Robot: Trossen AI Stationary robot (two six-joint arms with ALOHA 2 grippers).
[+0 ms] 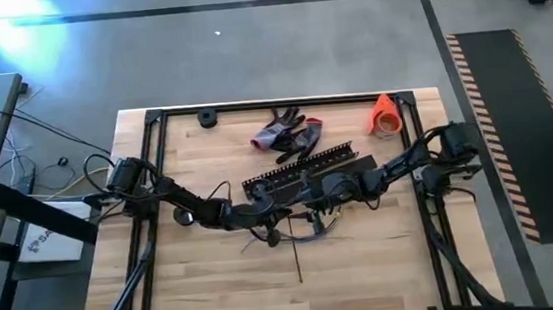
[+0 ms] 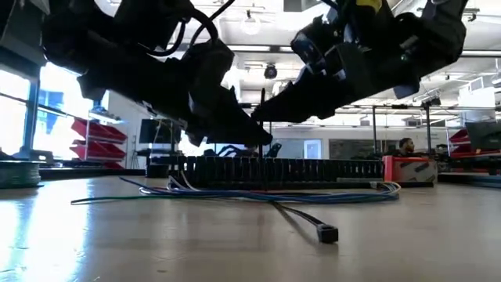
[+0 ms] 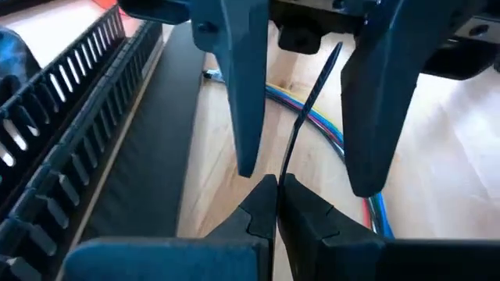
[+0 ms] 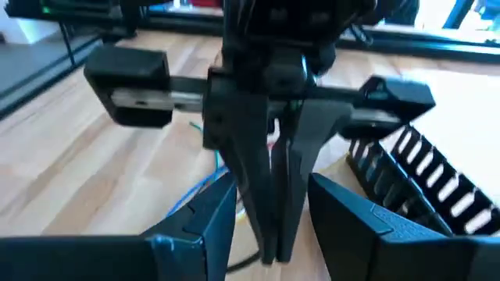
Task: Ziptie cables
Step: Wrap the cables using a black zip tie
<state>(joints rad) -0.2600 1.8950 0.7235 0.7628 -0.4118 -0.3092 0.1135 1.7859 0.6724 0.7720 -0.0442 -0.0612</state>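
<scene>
Your left gripper (image 3: 277, 204) had its fingers pressed together on a thin black ziptie (image 3: 306, 105), which stood up between the spread fingers (image 3: 238, 94) of your right gripper (image 4: 269, 215). Both met low over the middle of the table (image 1: 387, 266), just in front of the black slotted strips (image 1: 303, 173). The cables (image 2: 235, 193) lay flat on the wood beneath them, the ziptie's head nearby, the gloves (image 1: 290, 132) and an orange tape roll (image 1: 385, 115) well behind. You looked to be mid-handover, nothing yet looped. Next, I judge, the right had to close on the strap before you steered its tail over the bundle.
</scene>
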